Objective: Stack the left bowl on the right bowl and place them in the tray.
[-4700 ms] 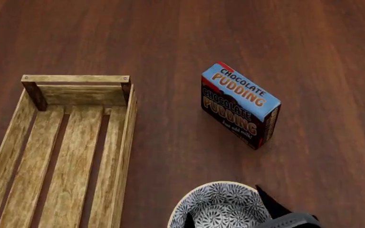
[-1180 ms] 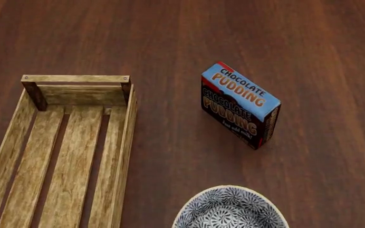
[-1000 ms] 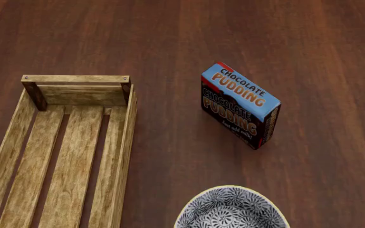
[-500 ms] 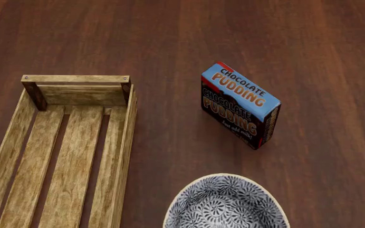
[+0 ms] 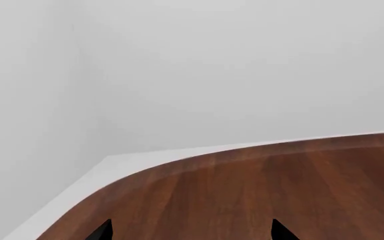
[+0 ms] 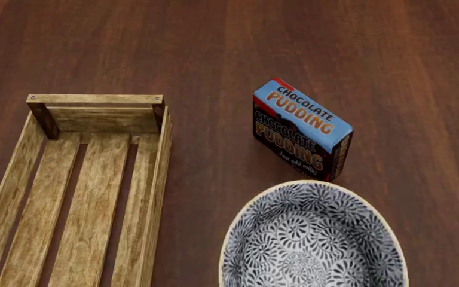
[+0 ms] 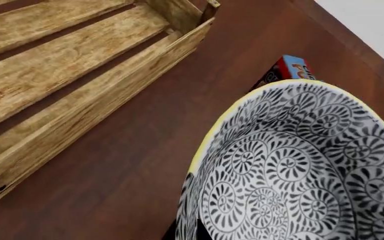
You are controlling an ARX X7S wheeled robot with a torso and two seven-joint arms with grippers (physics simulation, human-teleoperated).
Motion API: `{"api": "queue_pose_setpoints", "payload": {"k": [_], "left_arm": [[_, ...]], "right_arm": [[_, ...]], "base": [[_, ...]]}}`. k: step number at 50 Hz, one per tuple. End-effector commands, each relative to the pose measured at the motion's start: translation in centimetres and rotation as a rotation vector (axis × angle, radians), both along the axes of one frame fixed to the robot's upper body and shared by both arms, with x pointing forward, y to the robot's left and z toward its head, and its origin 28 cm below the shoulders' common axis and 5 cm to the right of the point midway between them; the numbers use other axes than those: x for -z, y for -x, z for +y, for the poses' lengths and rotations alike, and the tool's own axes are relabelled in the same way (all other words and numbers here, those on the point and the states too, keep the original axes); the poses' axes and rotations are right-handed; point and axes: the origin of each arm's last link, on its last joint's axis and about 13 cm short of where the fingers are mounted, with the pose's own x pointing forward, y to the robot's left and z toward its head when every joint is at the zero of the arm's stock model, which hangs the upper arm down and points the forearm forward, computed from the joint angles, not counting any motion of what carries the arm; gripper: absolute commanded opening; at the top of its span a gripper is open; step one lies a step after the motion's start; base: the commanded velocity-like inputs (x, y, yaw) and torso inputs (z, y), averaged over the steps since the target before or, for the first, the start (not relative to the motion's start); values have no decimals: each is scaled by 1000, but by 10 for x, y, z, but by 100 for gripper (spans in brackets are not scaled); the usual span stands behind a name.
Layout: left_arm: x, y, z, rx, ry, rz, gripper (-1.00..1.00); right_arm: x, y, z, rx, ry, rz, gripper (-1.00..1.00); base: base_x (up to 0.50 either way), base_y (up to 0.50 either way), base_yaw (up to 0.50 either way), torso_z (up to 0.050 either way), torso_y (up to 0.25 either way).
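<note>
One black-and-white patterned bowl with a yellowish rim fills the lower right of the head view and hangs above the table. I cannot tell whether it is the left bowl or the right bowl, or whether another is nested with it. My right gripper is shut on the bowl at its rim, one dark finger inside and one outside. The tray, a long light-wood crate, lies to the bowl's left. My left gripper is open over bare table, only its two dark tips showing.
A blue chocolate pudding box stands just beyond the bowl, and its top peeks over the rim in the right wrist view. The tray's side wall runs beside the bowl. The table's curved edge meets a pale wall.
The bowl has risen toward the head camera, growing much larger and now reaching the pudding box's near corner. The tray and box have not moved.
</note>
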Motion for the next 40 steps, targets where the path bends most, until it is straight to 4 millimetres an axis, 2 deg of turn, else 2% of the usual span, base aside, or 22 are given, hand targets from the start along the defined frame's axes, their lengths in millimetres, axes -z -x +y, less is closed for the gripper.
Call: {"api": "queue_pose_setpoints", "payload": {"k": [1,6,14,40], "left_arm": [[-2,0,0,3,-3,-9,100],[-4,-1,-2,11,-4,-13,100],[-9,-1,-3,10,-4,-35,100],[-4,-10,-9,40,9,-23,100]], "right_arm": [[-33,13,-14,36,43,-32,-100],[-41,21,-22,63,68,-19,-100],[-40,32,-38,147,100,6,-100],[-47,57,-72,260,207,128,-100]], "base": [[0,0,0,0,0],[0,0,0,0,0],[0,0,0,0,0],[0,0,0,0,0]]}}
